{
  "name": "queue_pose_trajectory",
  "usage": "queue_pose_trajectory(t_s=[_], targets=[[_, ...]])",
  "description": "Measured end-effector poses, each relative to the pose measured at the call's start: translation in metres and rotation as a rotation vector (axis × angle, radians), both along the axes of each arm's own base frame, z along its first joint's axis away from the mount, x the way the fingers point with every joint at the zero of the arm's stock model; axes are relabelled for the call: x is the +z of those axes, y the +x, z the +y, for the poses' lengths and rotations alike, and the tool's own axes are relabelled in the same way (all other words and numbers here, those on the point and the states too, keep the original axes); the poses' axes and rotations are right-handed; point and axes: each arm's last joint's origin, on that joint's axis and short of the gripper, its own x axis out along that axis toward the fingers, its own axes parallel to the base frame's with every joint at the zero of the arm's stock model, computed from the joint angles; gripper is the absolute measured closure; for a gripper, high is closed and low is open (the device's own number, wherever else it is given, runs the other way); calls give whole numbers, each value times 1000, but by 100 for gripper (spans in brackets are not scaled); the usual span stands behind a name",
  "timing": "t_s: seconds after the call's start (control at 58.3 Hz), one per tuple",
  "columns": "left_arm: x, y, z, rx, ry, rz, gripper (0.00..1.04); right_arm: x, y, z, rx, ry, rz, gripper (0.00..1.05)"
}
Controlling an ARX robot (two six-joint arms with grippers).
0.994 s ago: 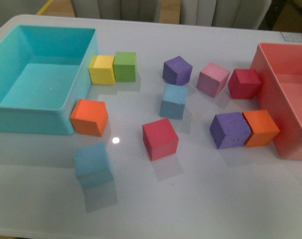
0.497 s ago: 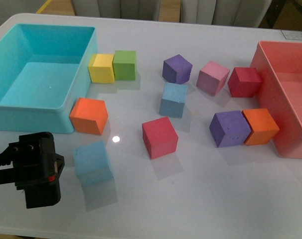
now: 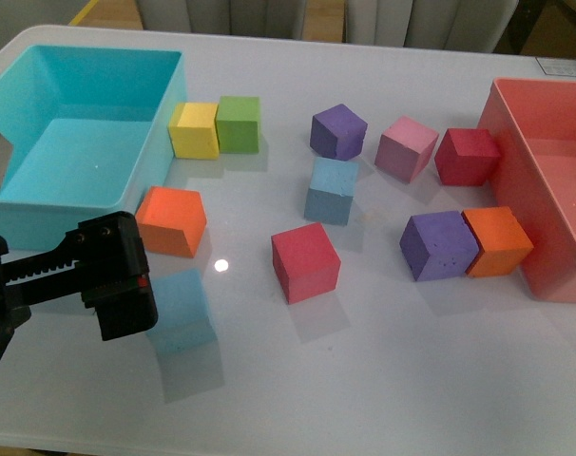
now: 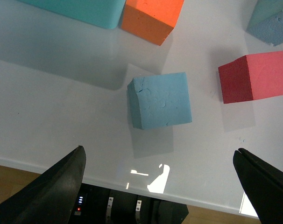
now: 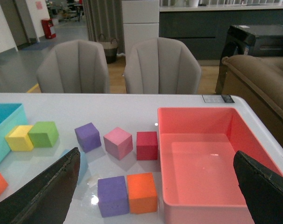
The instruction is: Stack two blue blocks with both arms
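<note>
1. Blocks of the task: the near blue block (image 3: 185, 312) sits on the table (image 3: 383, 389) towards its near-left corner. It lies just nearer than an orange cube (image 3: 171, 221) and apart from it.
2. Front view hides that block's upper left part behind the black body of the left gripper (image 4: 159, 150). The left arm (image 3: 22, 275) is cut off by the picture's border.
3. Left wrist view shows this gripper spread wide, its two fingers (image 4: 62, 186) far apart. The near blue block shows whole between and beyond the tips, touched by neither.
4. Cut off at that view's borders are the orange cube, a corner of the turquoise bin (image 3: 41, 228) and the far blue block (image 3: 332, 190). A red cube (image 3: 305, 263) shows whole.
5. The far blue block stands about mid-table. A purple cube (image 3: 337, 131) lies towards the far edge from it and the red cube towards the near edge; it touches neither.
6. The right gripper (image 5: 155, 153) is outside the front view. Its own wrist view shows both fingers wide apart, gripping nothing.
7. One of those fingers covers most of the far blue block, leaving a pale sliver. Whether the near blue block lies behind that finger cannot be told.
8. The pink bin (image 3: 526, 228) at the right edge is cut off in the front view.
</note>
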Motion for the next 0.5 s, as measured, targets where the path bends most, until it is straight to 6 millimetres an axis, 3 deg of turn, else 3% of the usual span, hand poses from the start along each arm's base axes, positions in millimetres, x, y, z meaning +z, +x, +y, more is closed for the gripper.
queue_pose_trajectory(t_s=[0.497], targets=[[-36, 27, -29, -27, 74, 88, 9, 0, 0, 0, 0, 0, 0, 9]])
